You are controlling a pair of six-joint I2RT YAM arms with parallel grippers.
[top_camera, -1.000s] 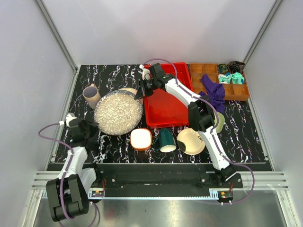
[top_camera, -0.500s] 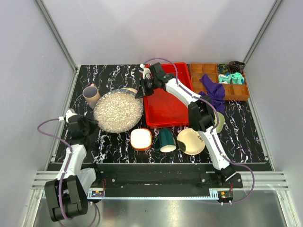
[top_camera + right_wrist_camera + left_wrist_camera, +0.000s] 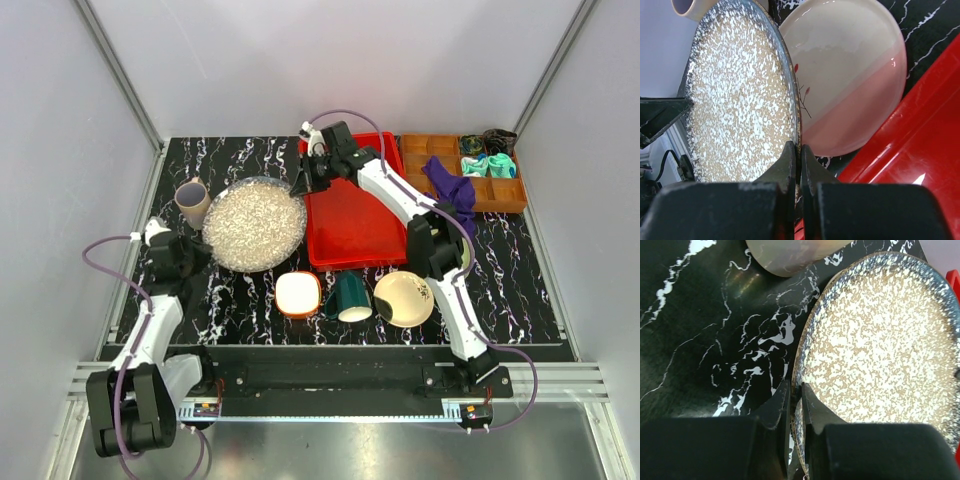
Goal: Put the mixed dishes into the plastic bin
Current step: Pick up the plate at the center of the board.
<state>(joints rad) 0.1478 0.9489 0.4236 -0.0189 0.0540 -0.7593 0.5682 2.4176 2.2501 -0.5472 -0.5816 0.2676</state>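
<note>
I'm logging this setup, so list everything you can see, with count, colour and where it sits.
speckled plate: 1, grey-white, left of bin, over pink plate
pink plate: 1, pink-cream, under speckled plate
cup: 1, mauve, far left
orange bowl: 1, orange-white, near edge
mug: 1, dark green, right of orange bowl
yellow plate: 1, pale yellow, right of mug
green bowl: 1, light green, partly behind right arm
bin: 1, red, centre
tray: 1, brown, far right
purple cloth: 1, over tray's front edge
teal cloths: several, in tray's right compartments
table: 1, black marbled
left arm: 1, black-white, jaws shut on speckled plate's left rim
right arm: 1, black-white, jaws shut on its far rim
</note>
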